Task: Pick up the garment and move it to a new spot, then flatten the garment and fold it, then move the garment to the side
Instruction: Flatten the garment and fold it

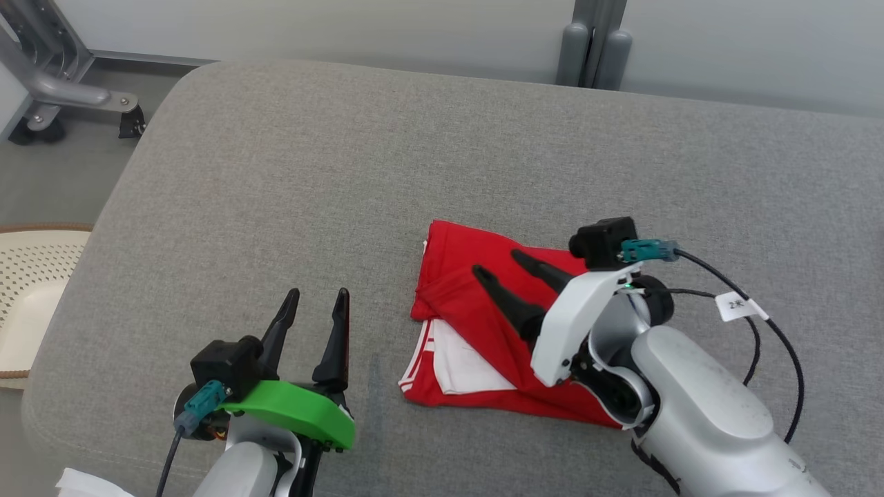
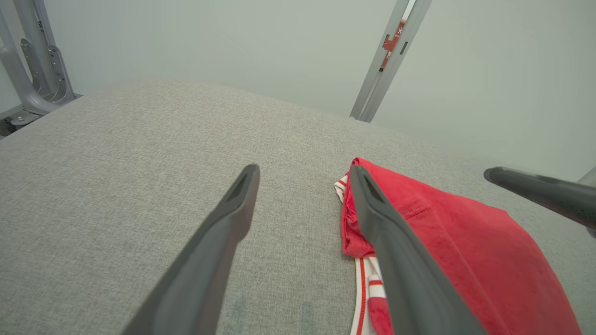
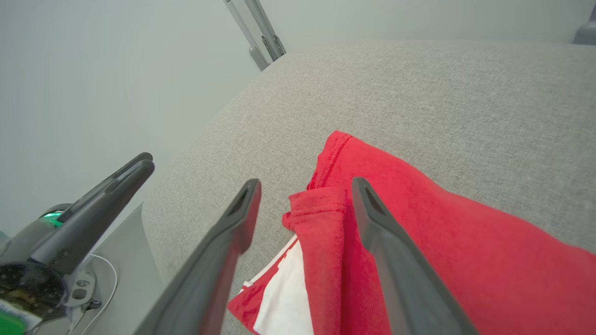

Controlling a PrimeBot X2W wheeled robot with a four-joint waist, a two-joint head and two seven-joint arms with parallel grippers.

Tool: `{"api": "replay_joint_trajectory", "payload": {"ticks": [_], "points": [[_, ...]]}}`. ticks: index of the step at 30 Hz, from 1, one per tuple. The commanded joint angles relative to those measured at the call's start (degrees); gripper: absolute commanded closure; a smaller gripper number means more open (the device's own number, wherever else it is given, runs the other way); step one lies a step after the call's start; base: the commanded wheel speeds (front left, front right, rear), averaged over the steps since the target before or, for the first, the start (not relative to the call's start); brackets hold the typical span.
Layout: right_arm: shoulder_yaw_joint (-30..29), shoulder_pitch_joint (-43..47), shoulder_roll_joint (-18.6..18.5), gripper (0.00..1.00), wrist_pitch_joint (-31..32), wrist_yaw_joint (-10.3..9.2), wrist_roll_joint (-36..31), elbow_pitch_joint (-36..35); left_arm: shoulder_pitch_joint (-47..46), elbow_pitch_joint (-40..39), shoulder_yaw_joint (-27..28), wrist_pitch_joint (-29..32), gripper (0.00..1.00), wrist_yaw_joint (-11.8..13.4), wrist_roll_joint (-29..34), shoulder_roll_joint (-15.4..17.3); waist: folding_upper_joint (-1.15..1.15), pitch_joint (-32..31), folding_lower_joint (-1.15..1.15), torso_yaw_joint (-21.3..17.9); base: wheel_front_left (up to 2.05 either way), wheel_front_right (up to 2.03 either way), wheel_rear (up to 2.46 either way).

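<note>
Far left: at nine o'clock in our head view, part of a cream perforated basket [image 1: 27,276] sits beyond the cushion's edge.
Left gripper: at seven o'clock the left gripper [image 1: 318,295] points its two dark fingers toward twelve. They stand spread apart with nothing between them, above bare fabric.
Surface: a grey fabric cushion [image 1: 345,172], with a rounded corner at eleven o'clock, carries the clothing.
Garment: the red T-shirt [image 1: 456,262] lies folded into a rough rectangle at five o'clock from the picture's centre. It is near the left gripper, on its three o'clock side. A white sleeve panel [image 1: 469,366] edged in red stripes shows at its seven o'clock corner.
Right gripper: the right gripper [image 1: 498,262] reaches in from four o'clock, fingers aimed toward ten, over the T-shirt's red top layer. Its fingers are parted wide and we see no cloth pinched between them. We cannot tell whether the tips touch the cloth.
</note>
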Motion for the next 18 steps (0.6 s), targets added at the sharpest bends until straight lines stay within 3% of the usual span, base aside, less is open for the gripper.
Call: {"api": "replay_joint_trajectory", "payload": {"ticks": [1, 6, 11, 12, 14, 15, 16, 18], "points": [[-1.2, -0.1, -0.8, 0.00, -1.1, 0.02, -1.3, 0.0, -0.5, 0.1, 0.2, -0.1, 0.00, 0.0, 0.2, 0.3, 0.00, -0.3, 0.00, 0.2, 0.00, 0.00, 0.00], [-4.7, 0.7, -2.1, 0.00, -3.5, 0.02, -5.3, 0.4, 0.1, 0.1, 0.2, -0.1, 0.00, 0.1, 0.0, 0.3, 0.00, -0.8, 0.00, 0.2, 0.00, 0.00, 0.00], [-3.9, 2.3, -3.4, 0.00, -4.4, 0.02, -9.0, 1.6, 0.3, -0.1, -0.1, -0.1, 0.00, -0.1, 0.1, 0.3, 0.00, -0.8, 0.00, 0.2, 0.00, 0.00, 0.00], [-3.3, 2.6, -3.7, 0.35, -4.3, 0.02, -9.6, 2.2, 0.2, -0.1, -0.2, -0.1, 0.00, -0.1, 0.1, 0.3, 0.00, -0.7, 0.00, 0.3, 0.00, 0.00, 0.00], [-2.1, 3.1, -3.9, 0.69, -4.3, 0.02, -9.9, 3.5, 0.1, 0.0, -0.4, -0.1, 0.00, -0.2, 0.2, 0.2, 0.00, -0.5, 0.00, 0.7, 0.00, 0.00, 0.00], [-1.8, 3.4, -3.8, 0.78, -4.3, 0.02, -9.6, 4.2, 0.0, 0.0, -0.5, -0.1, 0.00, -0.3, 0.2, 0.2, 0.00, -0.4, 0.00, 1.1, 0.00, 0.00, 0.00], [-1.1, 3.3, -3.6, 1.00, -4.3, 0.02, -9.3, 5.1, -0.2, 0.1, -0.5, 0.0, 0.00, -0.3, 0.2, 0.2, 0.00, -0.2, 0.00, 1.4, 0.00, 0.00, 0.00], [-0.3, 2.8, -3.5, 1.00, -4.5, 0.02, -8.9, 7.1, -0.5, 0.1, -0.6, 0.0, 0.00, -0.3, 0.2, 0.2, 0.00, 0.1, 0.00, 2.2, 0.00, 0.00, 0.00]]}}
